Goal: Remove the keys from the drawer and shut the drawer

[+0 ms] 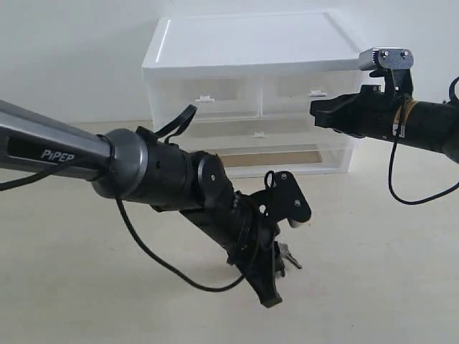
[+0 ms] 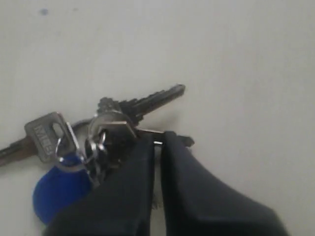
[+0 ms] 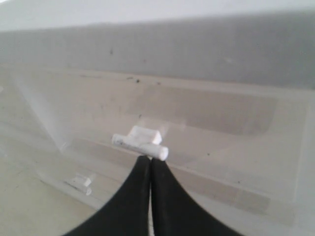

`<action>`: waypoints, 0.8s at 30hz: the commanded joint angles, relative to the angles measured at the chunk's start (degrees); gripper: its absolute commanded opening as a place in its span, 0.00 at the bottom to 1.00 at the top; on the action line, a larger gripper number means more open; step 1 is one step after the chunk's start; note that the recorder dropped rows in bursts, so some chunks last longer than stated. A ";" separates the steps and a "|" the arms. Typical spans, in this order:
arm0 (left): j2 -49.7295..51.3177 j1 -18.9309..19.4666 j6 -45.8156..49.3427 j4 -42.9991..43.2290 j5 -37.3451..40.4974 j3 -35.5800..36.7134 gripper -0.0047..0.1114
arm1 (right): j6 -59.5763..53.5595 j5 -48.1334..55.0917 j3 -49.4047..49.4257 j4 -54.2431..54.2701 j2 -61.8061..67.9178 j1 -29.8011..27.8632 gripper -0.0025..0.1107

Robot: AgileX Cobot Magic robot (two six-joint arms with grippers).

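The pale table (image 1: 373,287) fills the lower half of the exterior view. My left arm (image 1: 129,165) sweeps in from the left edge across the middle and bends down toward the lower centre. Behind it, at upper centre, stands the white unit (image 1: 251,43). Its upper row holds two half-width drawers (image 1: 229,87). Under them runs the drawer (image 1: 315,142), wide and frosted, with a brownish patch showing through its front. I cannot tell whether it is pulled out or flush.

My right arm (image 1: 430,129) enters level from the right edge, and my right pincer (image 1: 314,110) points left in front of the unit's right half. In the right wrist view its jaws are pressed together with nothing between them. The tips are just short of a small white tab (image 3: 140,141), and I cannot tell whether they touch it.

The keys (image 1: 288,256) lie on the table at lower centre, outside the unit and well apart from it, just beside my left pincer (image 2: 158,140). Its jaws stand narrow, with only a slit between them, right at the bunch. A sliver of metal shows at the slit, but I cannot tell whether I am pinching it. The blue tag (image 2: 59,189) lies flat, partly hidden by one finger. The drawer's centre tab (image 1: 258,134) is a white speck mid-front.
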 commanded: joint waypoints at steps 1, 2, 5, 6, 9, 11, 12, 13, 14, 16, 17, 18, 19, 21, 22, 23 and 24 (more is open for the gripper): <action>2.23 3.82 0.85 2.63 -2.25 -3.16 0.08 | -0.21 5.50 -1.67 7.64 0.33 -0.97 0.02; 2.34 4.24 1.34 2.76 -2.99 -3.88 0.08 | -0.21 5.50 -1.67 7.64 0.33 -0.97 0.02; 4.40 5.68 1.94 2.76 -3.56 -8.19 0.08 | -0.34 5.50 -1.67 7.64 0.33 -0.97 0.02; 4.89 5.67 2.08 2.76 -3.76 -8.80 0.08 | -0.34 5.50 -1.67 7.64 0.33 -0.97 0.02; 5.16 6.05 2.08 2.76 -4.55 -10.10 0.08 | -0.34 5.50 -1.67 7.64 0.33 -0.97 0.02; 3.43 6.05 2.08 2.76 -4.07 -9.54 0.08 | -0.34 5.50 -1.67 7.64 0.33 -0.97 0.02; 1.07 6.05 2.08 2.76 -4.07 -8.40 0.08 | -0.34 5.50 -1.67 7.21 0.22 -0.97 0.02; -0.39 6.05 2.08 2.54 -4.07 -7.48 0.08 | -0.34 5.11 -1.67 6.95 0.22 -0.97 0.02; -3.22 6.05 2.26 2.54 -4.54 -5.51 0.08 | -0.34 4.54 -1.51 6.83 -0.32 -0.97 0.02; -7.45 6.05 3.92 2.54 -5.80 -1.78 0.08 | -0.22 4.00 -1.38 4.64 -1.37 -0.97 0.02; -9.02 6.05 3.92 2.54 -6.81 -0.40 0.08 | -0.22 4.30 -1.38 3.78 -1.75 -0.97 0.02; -10.55 6.05 3.92 2.54 -7.98 1.04 0.08 | 0.45 4.51 -1.38 2.57 -2.35 -0.97 0.02; -12.05 6.05 3.92 2.54 -9.30 2.49 0.08 | 1.00 5.17 -1.38 1.33 -2.90 -0.97 0.02; -14.93 6.05 3.92 2.54 -12.10 5.10 0.08 | 2.59 6.66 -1.38 -1.28 -4.04 -0.97 0.02; -16.33 6.05 3.92 2.54 -13.16 6.49 0.08 | 3.23 6.77 -0.97 -2.35 -4.82 -0.97 0.02; -18.76 6.05 3.81 2.54 -14.09 8.90 0.08 | 3.10 5.68 0.52 -2.09 -6.68 -0.97 0.02; -20.09 6.05 3.59 2.54 -14.56 9.97 0.08 | 3.10 4.94 1.28 -1.95 -7.58 -0.97 0.02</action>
